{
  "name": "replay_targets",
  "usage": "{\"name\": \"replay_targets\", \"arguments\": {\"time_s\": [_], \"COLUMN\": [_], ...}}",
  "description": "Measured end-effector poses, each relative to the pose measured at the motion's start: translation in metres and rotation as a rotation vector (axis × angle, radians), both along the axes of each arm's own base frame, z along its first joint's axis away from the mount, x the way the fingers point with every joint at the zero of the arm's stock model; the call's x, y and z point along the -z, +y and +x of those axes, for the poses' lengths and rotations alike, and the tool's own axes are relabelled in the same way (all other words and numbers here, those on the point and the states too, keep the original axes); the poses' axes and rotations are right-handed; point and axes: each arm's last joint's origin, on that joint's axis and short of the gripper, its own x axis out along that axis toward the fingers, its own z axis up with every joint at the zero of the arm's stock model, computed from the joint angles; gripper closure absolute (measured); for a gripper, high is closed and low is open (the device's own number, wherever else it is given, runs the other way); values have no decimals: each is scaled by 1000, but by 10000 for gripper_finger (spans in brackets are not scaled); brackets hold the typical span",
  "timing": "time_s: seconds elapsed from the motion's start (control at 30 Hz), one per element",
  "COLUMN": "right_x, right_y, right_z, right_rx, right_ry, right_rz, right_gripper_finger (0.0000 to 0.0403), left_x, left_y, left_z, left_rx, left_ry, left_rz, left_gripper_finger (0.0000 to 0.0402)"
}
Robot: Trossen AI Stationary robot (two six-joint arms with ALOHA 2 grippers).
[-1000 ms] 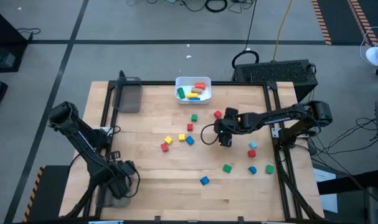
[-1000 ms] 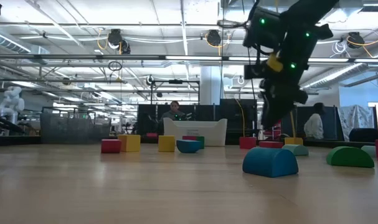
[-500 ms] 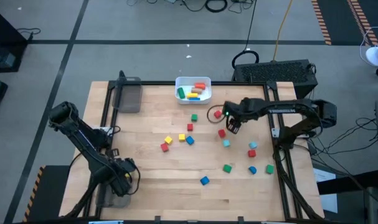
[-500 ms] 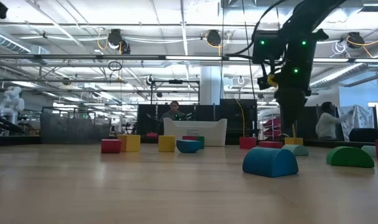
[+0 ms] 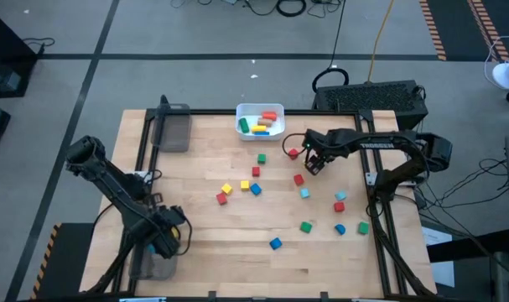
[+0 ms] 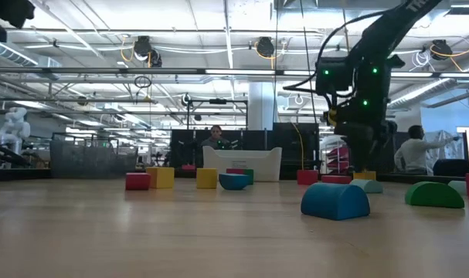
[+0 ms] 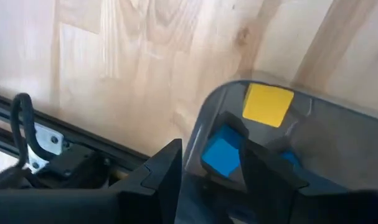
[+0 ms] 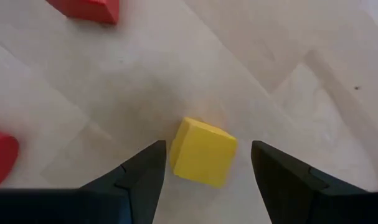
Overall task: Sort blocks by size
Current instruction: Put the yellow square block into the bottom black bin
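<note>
Small coloured blocks lie scattered over the wooden table [image 5: 204, 252]. My right gripper [image 8: 207, 149] [image 5: 313, 165] points down, open, over a yellow cube [image 8: 202, 152] that rests flat on the table; its fingers stand on either side of the cube without touching it. Two red blocks [image 8: 83, 9] [image 8: 2, 158] lie close by. My left gripper [image 7: 207, 140] [image 5: 158, 243] hangs open over the clear grey tray [image 7: 338, 137] at the near left corner. A blue block [image 7: 220, 155] and a yellow block [image 7: 268, 104] lie in that tray.
A white bin [image 5: 261, 120] with several blocks stands at the far edge. A second grey tray [image 5: 174, 130] sits at the far left corner. Loose blocks lie mid-table [image 5: 237, 186] and near right [image 5: 338, 218]. A blue half-round [image 6: 334, 201] lies nearest the low camera. People show beyond the table.
My right gripper has swung toward the table's far edge and a little to the right, rolling its wrist, and now stands over the yellow cube; a red and a light blue block that it covered now show. My left gripper has shifted slightly, uncovering the blue block in the tray.
</note>
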Motion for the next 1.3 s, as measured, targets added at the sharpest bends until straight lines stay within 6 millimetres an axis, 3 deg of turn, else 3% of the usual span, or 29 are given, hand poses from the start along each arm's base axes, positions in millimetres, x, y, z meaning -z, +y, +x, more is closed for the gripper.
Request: {"name": "replay_targets", "arguments": {"time_s": [0.37, 0.7, 0.83, 1.1, 1.3], "right_x": [13, 12, 12, 10, -6], "right_y": [-6, -8, -7, -5, 5], "right_z": [-9, -4, -4, 0, 25], "right_rx": [86, 70, 67, 42, -100], "right_ry": [-41, -110, -112, -162, -448], "right_rz": [29, 59, 67, 71, 96], "right_gripper_finger": [185, 284, 294, 293, 292], "left_x": [0, -1, -2, -32, -58], "left_y": [16, 28, 32, 31, 30], "left_z": [12, 22, 25, 31, 43], "left_rx": [22, 32, 17, 28, 90], "left_ry": [-19, -28, -33, -110, -341], "left_rz": [52, 84, 92, 153, 302], "left_gripper_finger": [240, 240, 240, 240, 240]}}
